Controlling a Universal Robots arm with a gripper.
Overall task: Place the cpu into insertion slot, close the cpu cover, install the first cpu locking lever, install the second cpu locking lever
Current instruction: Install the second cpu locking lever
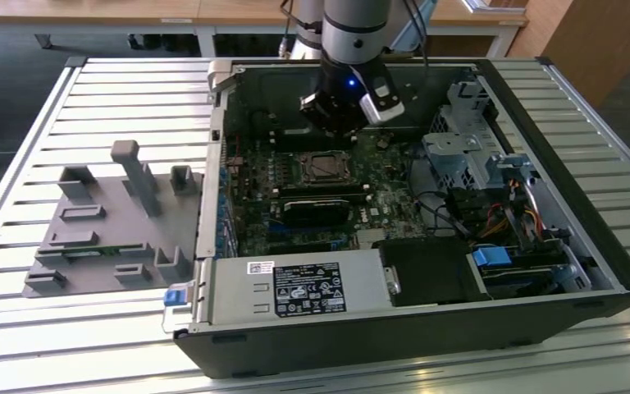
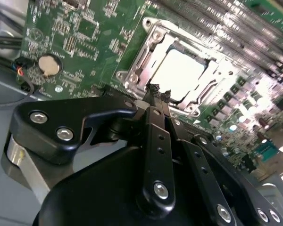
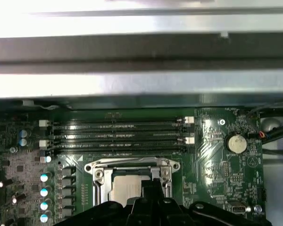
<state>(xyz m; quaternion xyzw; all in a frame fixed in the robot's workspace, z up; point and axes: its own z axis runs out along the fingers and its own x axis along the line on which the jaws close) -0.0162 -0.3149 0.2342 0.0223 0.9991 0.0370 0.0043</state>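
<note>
Black end effector (image 2: 156,92) fingers pressed together, over shiny square cpu (image 2: 179,73), silver-framed cpu cover (image 2: 146,59) closed

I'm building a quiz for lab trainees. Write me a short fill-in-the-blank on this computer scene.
1. The cpu sits inside the insertion ____.
2. The tool has its fingertips pressed ____, near the cpu cover.
3. The circuit board is coloured ____.
4. In both wrist views a round coin ____ lies on the board.

Missing words: slot; together; green; battery
</note>
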